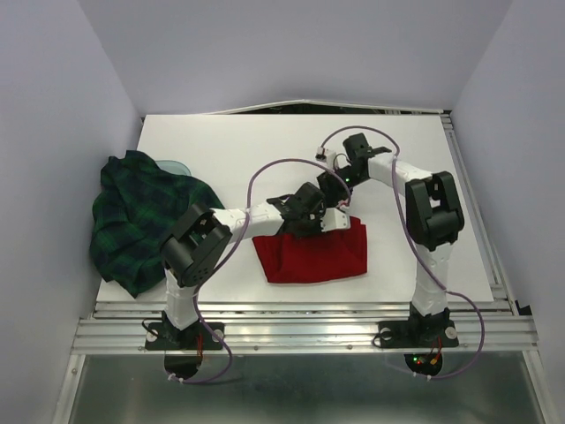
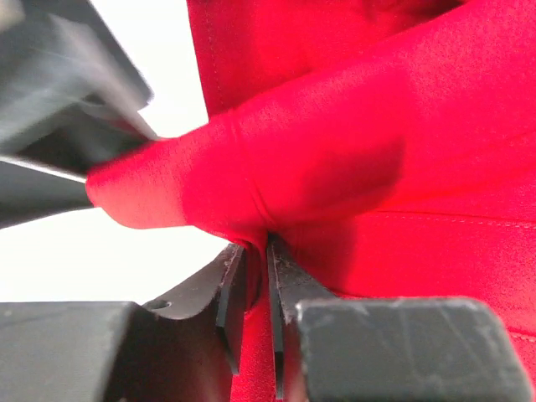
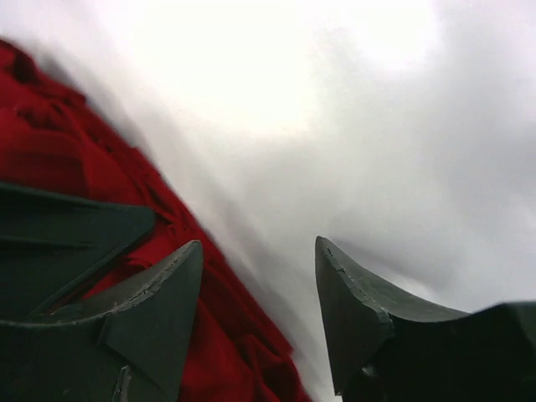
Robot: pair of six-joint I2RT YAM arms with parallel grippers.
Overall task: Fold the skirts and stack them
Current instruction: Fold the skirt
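Left gripper: clamped on a fold of red skirt.
Right gripper: held open, beside red cloth.
Plaid skirt: heaped at table left.

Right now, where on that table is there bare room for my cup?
The white table's far strip, beyond the plaid skirt, is bare; so is the patch between the red skirt and the right arm. Crowded: that skirt's far edge, where the left gripper and right gripper meet.

Left claw tight on the red skirt, right claw agape just beside, both arms inward
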